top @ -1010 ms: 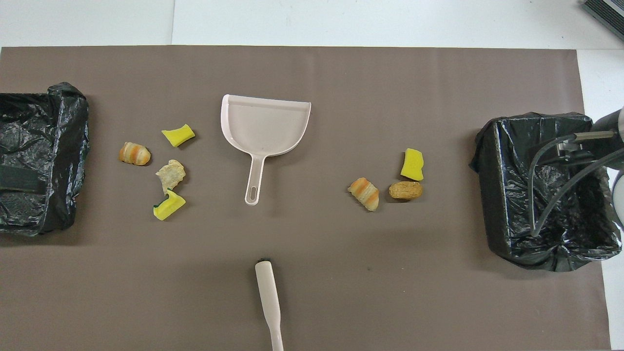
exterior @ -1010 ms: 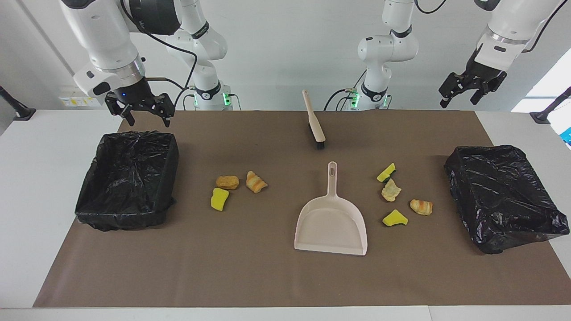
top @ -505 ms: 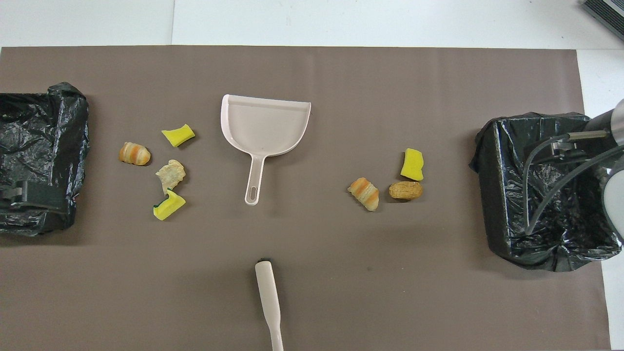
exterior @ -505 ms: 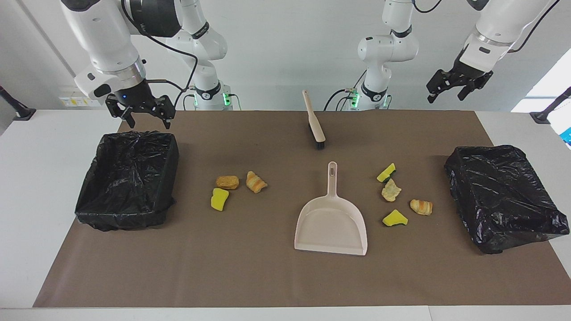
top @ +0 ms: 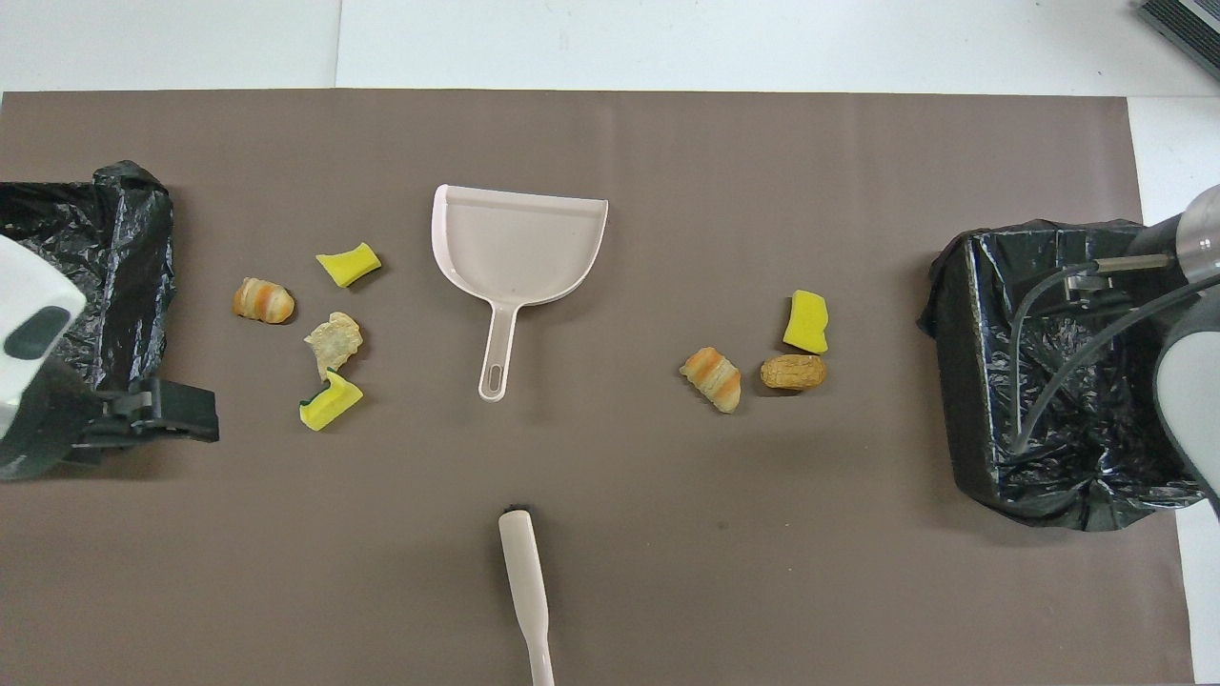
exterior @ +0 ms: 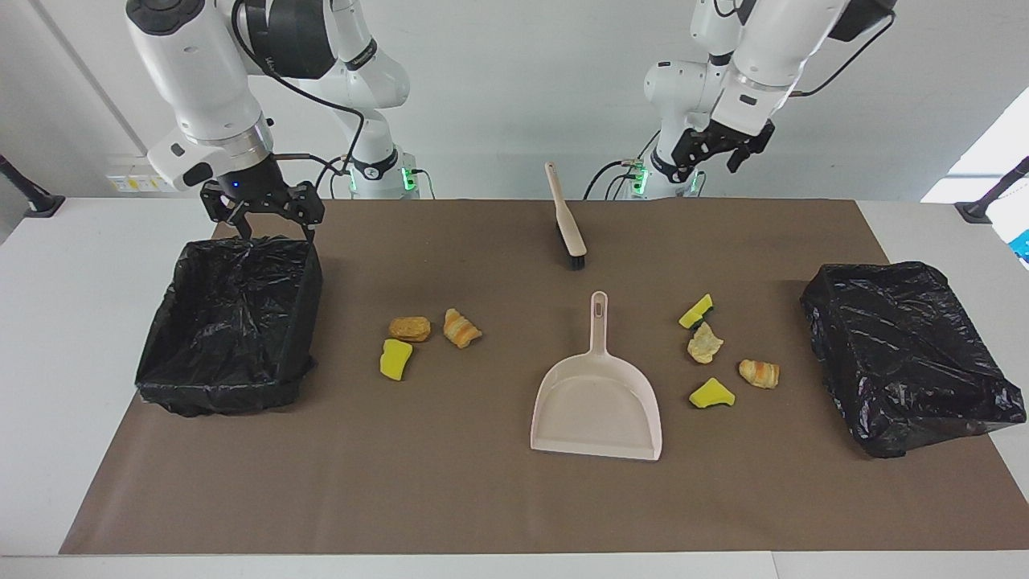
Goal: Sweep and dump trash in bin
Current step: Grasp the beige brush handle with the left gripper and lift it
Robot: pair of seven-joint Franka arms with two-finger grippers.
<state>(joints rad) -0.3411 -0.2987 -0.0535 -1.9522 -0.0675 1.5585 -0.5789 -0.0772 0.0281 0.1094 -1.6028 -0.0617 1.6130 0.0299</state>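
white table (exterior: 72,338) under brown mat (exterior: 450,498) with dustpan (exterior: 596,406), brush (exterior: 566,219), trash (exterior: 410,328), two lined bins (exterior: 229,322)

Dustpan (exterior: 596,410) sits mid-mat (exterior: 482,498), handle pointing toward the robots, and the brush (exterior: 567,219) lies nearer the robots than that handle. Toward the left arm's end, four scraps (exterior: 707,350) cluster beside the pan, with a lined bin (exterior: 908,354) past them at the mat's edge. Toward the right arm's end, three scraps (exterior: 418,338) sit between the pan and the other lined bin (exterior: 229,322). The right gripper (exterior: 261,211) hangs over that bin's opening. The left gripper (exterior: 707,149) is up over the mat near the four scraps, roughly, seen slantwise.
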